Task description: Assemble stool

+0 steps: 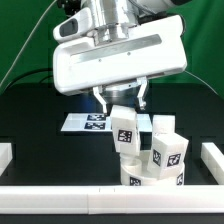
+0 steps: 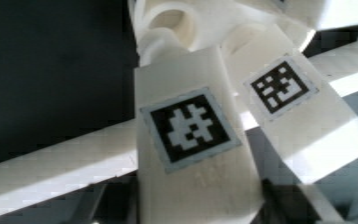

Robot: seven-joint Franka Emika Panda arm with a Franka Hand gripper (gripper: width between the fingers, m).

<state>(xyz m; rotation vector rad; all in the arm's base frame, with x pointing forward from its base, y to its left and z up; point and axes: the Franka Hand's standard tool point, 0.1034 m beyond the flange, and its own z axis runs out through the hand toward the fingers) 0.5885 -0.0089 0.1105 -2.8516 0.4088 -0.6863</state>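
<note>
My gripper (image 1: 122, 110) hangs over the stool and is shut on a white tagged leg (image 1: 123, 130), which is tilted over the round seat (image 1: 150, 180). Two more tagged legs (image 1: 168, 150) (image 1: 163, 125) rise from the seat beside it, toward the exterior view's right. The wrist view looks down the held leg (image 2: 190, 125) running between my dark fingers (image 2: 297, 200), gripper (image 2: 202, 205); a neighbouring leg (image 2: 286, 85) leans close alongside. The leg's lower end and a seat socket show in the wrist view.
The marker board (image 1: 88, 123) lies behind the stool on the black table. White border blocks run along the front (image 1: 60, 200), the exterior view's left (image 1: 5, 153) and its right (image 1: 212, 155). The seat sits close against the front block (image 2: 51, 165).
</note>
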